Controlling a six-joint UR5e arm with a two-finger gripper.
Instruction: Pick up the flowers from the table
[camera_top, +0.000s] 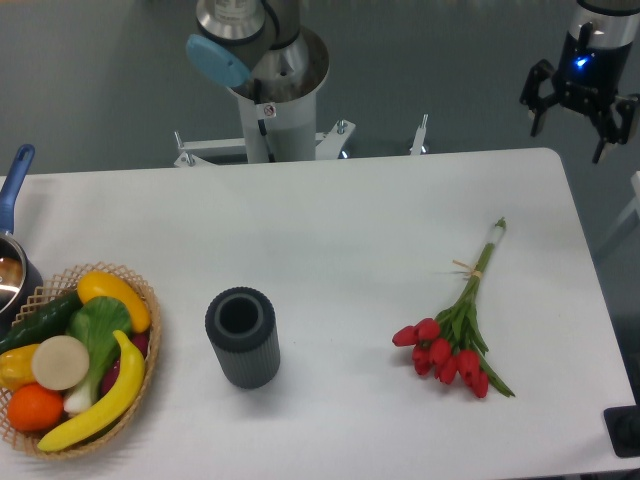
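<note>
Tool (580, 108) spread past table (330, 215) corner — flowers (455, 335) apart.

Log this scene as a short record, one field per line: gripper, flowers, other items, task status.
gripper: gripper open, raised beyond the table's far right corner, holding nothing
flowers: flowers lying flat on the table, right side, red heads toward the near edge, stems pointing away
other items: dark ribbed cylinder upright near centre; basket of fruit and vegetables at near left; pot at left edge
task status: flowers not yet grasped
</note>
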